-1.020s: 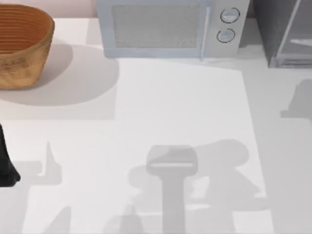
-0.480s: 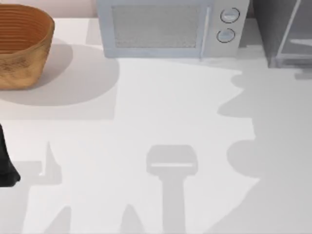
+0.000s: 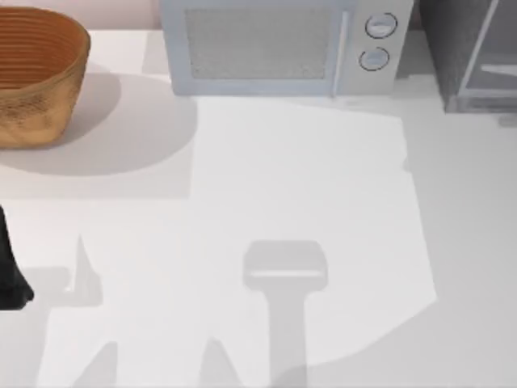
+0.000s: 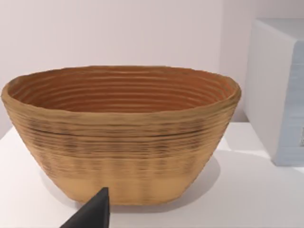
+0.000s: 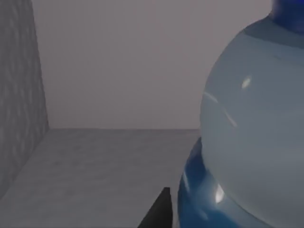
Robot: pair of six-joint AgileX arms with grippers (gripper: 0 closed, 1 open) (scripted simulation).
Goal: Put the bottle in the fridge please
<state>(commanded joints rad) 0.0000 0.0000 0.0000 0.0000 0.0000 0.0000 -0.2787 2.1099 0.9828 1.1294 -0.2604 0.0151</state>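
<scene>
Clear blue-capped bottle point(image 5: 251, 142) upright inside grey fridge point(image 3: 472, 52) at table's far right corner.

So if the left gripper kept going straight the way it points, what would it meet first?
Most likely the woven basket, which stands directly ahead of the left gripper's fingertip on the table; how far off is unclear.

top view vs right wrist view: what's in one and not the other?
Top view: the wicker basket at the table's back left, the white microwave with two knobs, the white table with arm shadows, and a dark part of the left arm at the left edge.

Right wrist view: the bottle, very close, clear body with blue label band and blue cap, plus a dark tip of a finger of the right gripper beside it.

Both: the fridge, from outside at the back right, and its grey interior.
</scene>
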